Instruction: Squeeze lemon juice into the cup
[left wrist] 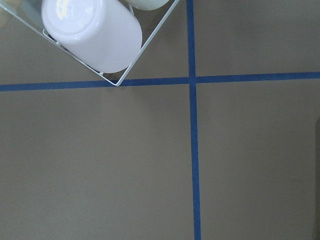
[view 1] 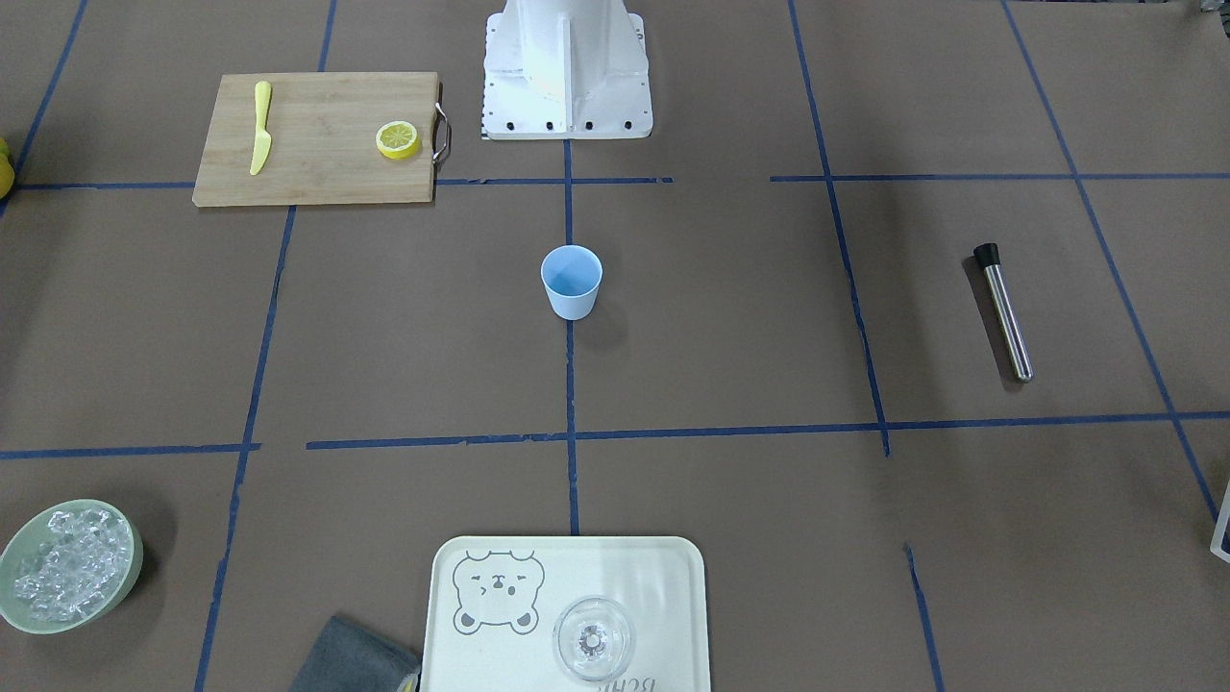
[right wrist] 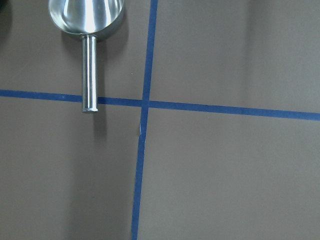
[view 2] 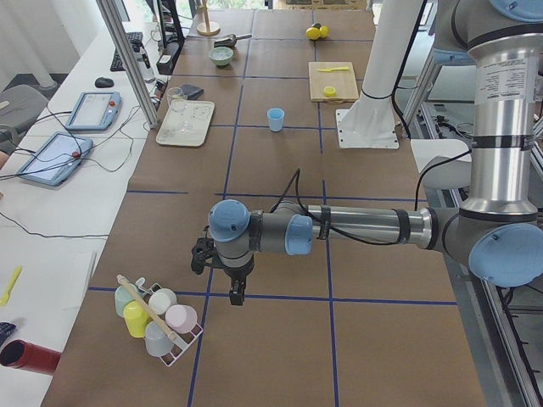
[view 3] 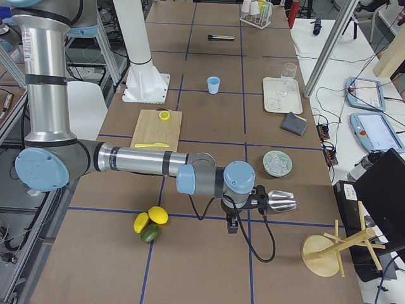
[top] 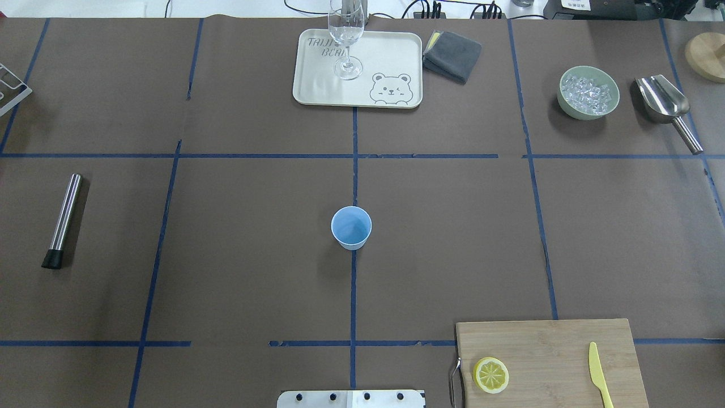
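Observation:
One lemon slice (top: 490,374) lies on the left end of the wooden cutting board (top: 544,340), near its metal handle; it also shows in the front view (view 1: 398,139). The light blue cup (top: 351,227) stands upright and empty at the table's middle, on a blue tape line (view 1: 571,281). Neither gripper is near them. My left gripper (view 2: 236,297) hangs over the table's left end beside a rack of cups. My right gripper (view 3: 232,227) hangs over the right end by a metal scoop. I cannot tell whether either is open or shut.
A yellow knife (top: 599,374) lies on the board. A tray (top: 317,85) holds a clear glass (top: 345,39). A grey cloth (top: 452,55), a green bowl of ice (top: 588,92), a scoop (top: 668,110), a steel muddler (top: 63,220), a cup rack (view 2: 157,320) and whole citrus (view 3: 149,223) are around.

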Controlling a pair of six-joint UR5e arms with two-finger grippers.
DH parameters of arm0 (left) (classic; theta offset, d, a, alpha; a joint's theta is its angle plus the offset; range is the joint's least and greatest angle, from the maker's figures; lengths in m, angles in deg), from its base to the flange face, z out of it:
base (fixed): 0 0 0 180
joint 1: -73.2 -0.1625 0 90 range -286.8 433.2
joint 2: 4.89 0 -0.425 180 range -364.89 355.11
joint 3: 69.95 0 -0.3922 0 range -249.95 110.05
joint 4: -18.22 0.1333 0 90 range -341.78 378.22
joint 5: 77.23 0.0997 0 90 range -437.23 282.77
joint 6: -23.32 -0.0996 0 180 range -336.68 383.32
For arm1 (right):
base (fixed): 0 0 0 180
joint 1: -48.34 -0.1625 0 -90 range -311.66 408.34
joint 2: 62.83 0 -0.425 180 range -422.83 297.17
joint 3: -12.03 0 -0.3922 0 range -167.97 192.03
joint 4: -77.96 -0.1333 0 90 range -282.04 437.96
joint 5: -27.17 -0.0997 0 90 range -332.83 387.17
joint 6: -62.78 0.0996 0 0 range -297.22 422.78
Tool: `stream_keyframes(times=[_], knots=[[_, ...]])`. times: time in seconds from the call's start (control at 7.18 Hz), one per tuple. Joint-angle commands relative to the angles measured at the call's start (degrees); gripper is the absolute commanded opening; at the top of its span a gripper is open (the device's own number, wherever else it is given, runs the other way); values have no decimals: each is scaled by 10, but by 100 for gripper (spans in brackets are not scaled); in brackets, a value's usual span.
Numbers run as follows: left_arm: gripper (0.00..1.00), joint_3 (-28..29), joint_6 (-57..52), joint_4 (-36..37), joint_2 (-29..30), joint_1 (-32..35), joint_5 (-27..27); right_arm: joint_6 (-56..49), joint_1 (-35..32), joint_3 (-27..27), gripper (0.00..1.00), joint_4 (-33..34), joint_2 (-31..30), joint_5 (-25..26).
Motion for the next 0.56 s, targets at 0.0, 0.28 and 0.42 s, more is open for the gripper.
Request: stream_keyframes(times=[0.0, 0.28, 0.42], knots=[[100, -4, 0, -1, 0, 0, -1, 4, 0, 26, 100, -36, 4, 4], [100, -7, -1, -1, 0, 0, -1, 4, 1, 17, 100, -37, 7, 1], [100, -9, -2, -2, 0, 0, -1, 18, 9, -9, 100, -37, 16, 0]])
